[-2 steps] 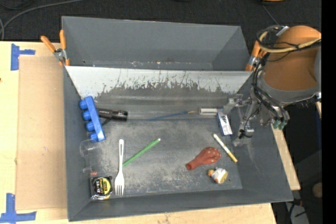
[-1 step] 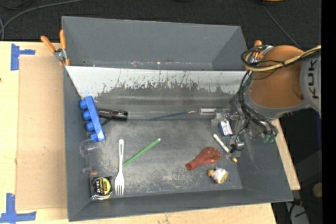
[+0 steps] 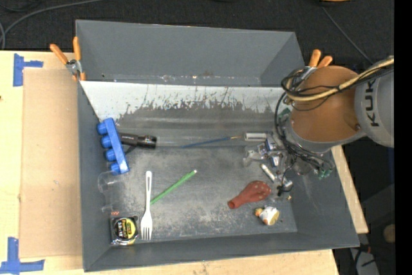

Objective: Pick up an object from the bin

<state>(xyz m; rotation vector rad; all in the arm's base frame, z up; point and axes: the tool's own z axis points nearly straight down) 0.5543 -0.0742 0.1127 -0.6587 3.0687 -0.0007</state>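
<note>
My gripper (image 3: pixel 275 168) hangs low at the bin's right side, under the arm's orange cover. Just below and left of it lies a red, balloon-like thing (image 3: pixel 250 194) with a narrow neck pointing lower left. A small crumpled white and yellow thing (image 3: pixel 268 215) rests near the bin's front right corner, below the gripper. A short silver piece (image 3: pixel 255 136) lies just up and left of the gripper on the bin floor. I see nothing held in the gripper.
Further left lie a green straw (image 3: pixel 174 186), a white plastic fork (image 3: pixel 147 206), a yellow and black tape measure (image 3: pixel 124 229), a clear cup (image 3: pixel 109 182), a blue block (image 3: pixel 112 145), a black marker (image 3: pixel 138 140) and a thin blue-tipped stick (image 3: pixel 206 142).
</note>
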